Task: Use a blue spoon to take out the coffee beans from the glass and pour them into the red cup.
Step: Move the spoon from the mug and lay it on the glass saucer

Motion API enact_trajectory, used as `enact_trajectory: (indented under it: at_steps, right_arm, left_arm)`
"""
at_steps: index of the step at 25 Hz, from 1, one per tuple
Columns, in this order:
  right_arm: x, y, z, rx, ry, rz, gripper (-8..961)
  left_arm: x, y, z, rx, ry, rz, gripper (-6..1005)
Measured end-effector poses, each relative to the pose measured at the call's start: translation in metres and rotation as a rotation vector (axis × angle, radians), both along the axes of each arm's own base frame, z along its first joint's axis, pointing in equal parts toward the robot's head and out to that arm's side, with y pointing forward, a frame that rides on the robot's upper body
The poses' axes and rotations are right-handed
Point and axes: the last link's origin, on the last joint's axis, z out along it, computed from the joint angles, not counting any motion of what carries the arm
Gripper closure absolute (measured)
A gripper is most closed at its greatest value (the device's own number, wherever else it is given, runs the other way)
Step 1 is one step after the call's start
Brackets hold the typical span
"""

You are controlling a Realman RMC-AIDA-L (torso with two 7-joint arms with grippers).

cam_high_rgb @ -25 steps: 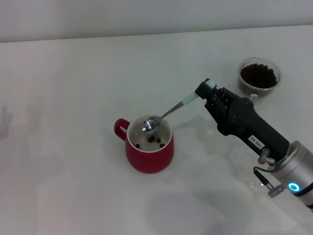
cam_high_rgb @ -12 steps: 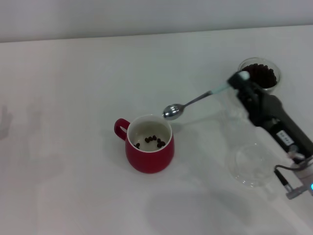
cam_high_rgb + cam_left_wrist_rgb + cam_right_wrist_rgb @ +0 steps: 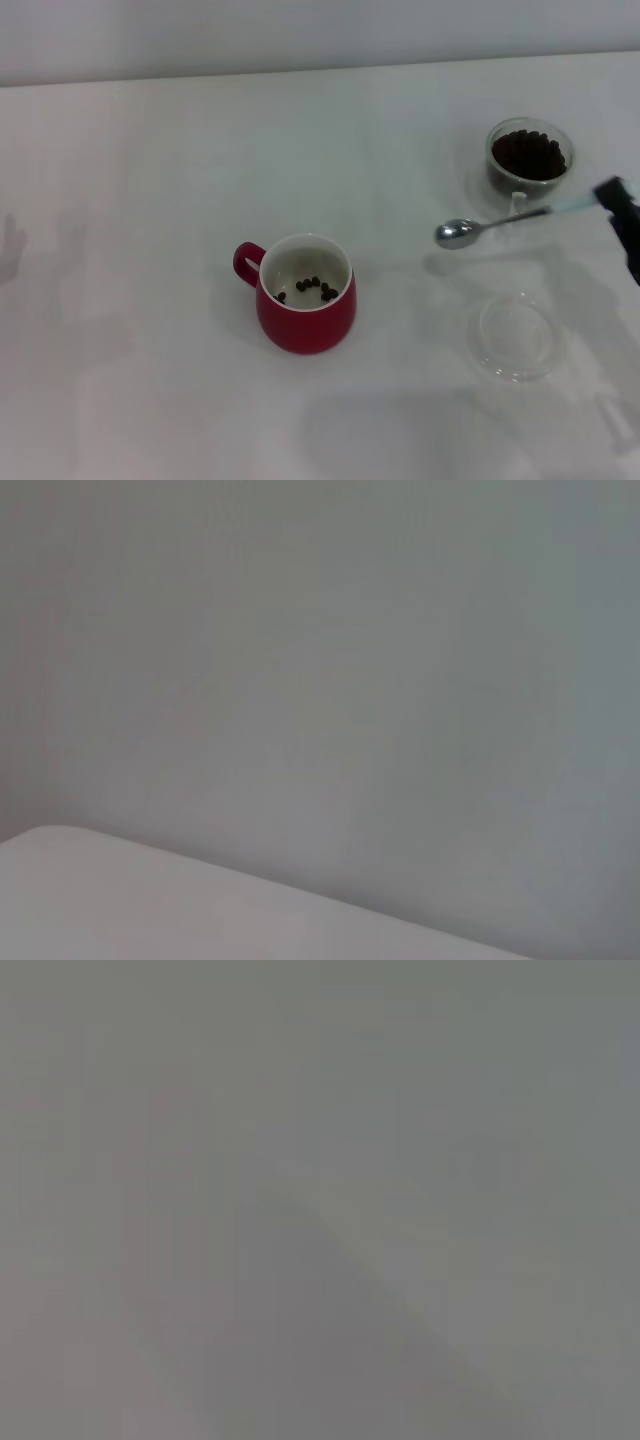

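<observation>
Head view, near to far: red cup (image 3: 305,300) holds a few coffee beans (image 3: 312,287); my right gripper (image 3: 612,196) clamps the blue spoon (image 3: 500,222) beside the glass (image 3: 529,160). I should lower the spoon and let go. Left gripper is unseen.

— What is carried by the surface (image 3: 150,200)?

— A plain white surface is seen, with three things set directly on it. The red cup (image 3: 305,300) is placed near the middle, its loop handle turned to the robot's left, and a few coffee beans (image 3: 310,288) are seen on its white inside.

— And on the right side?

— The glass (image 3: 529,160) is stood far back on the right, filled with dark beans. A flat clear saucer (image 3: 516,335) is laid nearer, well apart from the cup.
</observation>
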Motion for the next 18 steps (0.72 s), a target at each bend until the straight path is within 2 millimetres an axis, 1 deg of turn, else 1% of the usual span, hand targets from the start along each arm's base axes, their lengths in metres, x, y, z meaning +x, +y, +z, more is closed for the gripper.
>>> enact_trajectory:
  at_steps: [9,14,18]
  right_arm:
    - [0.018,-0.058,0.004,0.109,-0.052,-0.177,807]
    - [0.023,-0.075,0.002,0.112,-0.089,-0.231,807]
    - [0.024,-0.077,-0.005,0.072,-0.113,-0.247,808]
  left_arm:
    - [0.000,0.000,0.001,0.005,0.001,-0.002,118]
    - [-0.001,0.002,0.003,0.005,0.008,0.000,118]
    - [-0.001,0.002,0.003,0.005,0.011,0.001,117]
